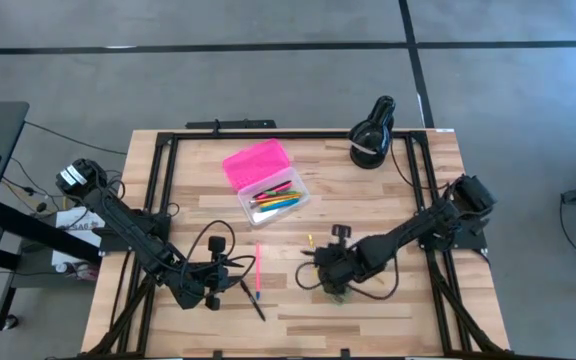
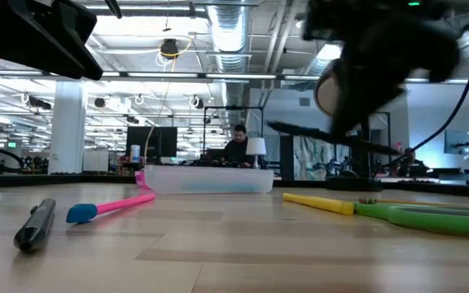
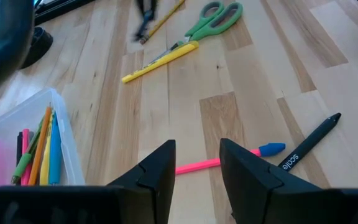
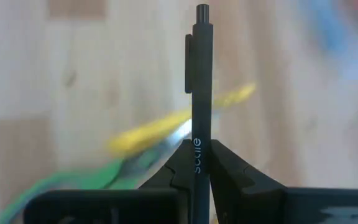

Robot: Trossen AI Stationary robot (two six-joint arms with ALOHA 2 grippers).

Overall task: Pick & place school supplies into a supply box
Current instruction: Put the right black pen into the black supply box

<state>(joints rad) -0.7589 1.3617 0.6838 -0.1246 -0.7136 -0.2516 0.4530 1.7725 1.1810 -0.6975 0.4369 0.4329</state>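
**Q:** What surface lies beneath you?

**A:** A pale wood-plank table [image 1: 368,200] edged by a black frame, on a grey floor. My right gripper [image 4: 194,163] hangs low over the right-centre planks, the arm folded in from the right edge. Its fingers are clamped on a slim black pen [image 4: 200,93], which stands up between them.

**Q:** And the other objects?

**A:** Beneath lie green-handled scissors [image 3: 213,15] and a yellow pen [image 3: 157,61]. My left gripper [image 3: 196,167] hovers near left, fingers apart, empty, over a pink pen [image 3: 213,163] with a blue cap; a second black pen [image 3: 309,142] lies just beside it. The supply box [image 1: 266,182], its clear base holding coloured pens and its pink lid open, sits far centre.
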